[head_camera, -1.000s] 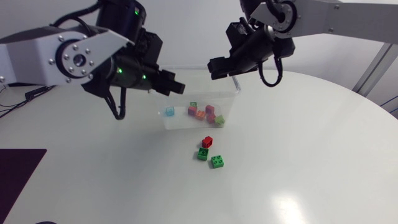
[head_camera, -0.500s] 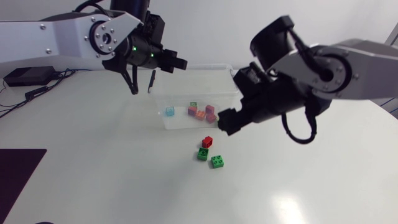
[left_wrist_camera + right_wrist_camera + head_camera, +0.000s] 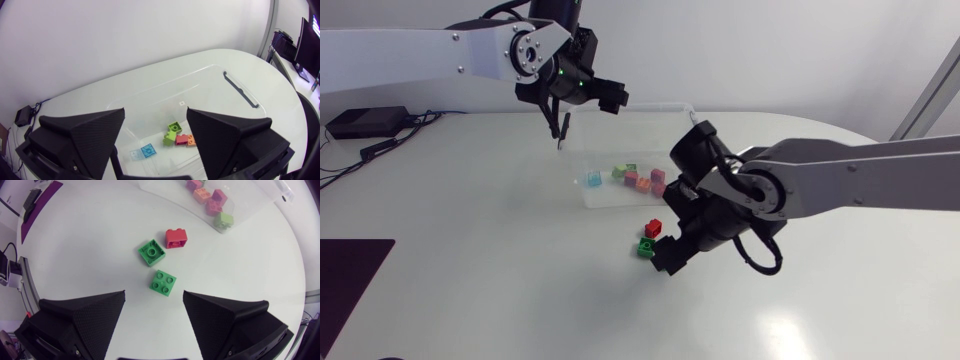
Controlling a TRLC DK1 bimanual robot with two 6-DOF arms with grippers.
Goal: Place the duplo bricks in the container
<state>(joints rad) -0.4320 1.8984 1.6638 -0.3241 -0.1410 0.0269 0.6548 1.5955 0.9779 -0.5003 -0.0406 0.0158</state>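
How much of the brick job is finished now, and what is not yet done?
Done: several bricks lie in the container. In hand: nothing; the right gripper, fingers open, hovers over a four-stud green brick. To do: that brick, another green brick and a red brick on the table.

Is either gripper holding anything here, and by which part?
Nothing is held. The left gripper is open over the container; the right gripper is open above the four-stud green brick, fingers empty.
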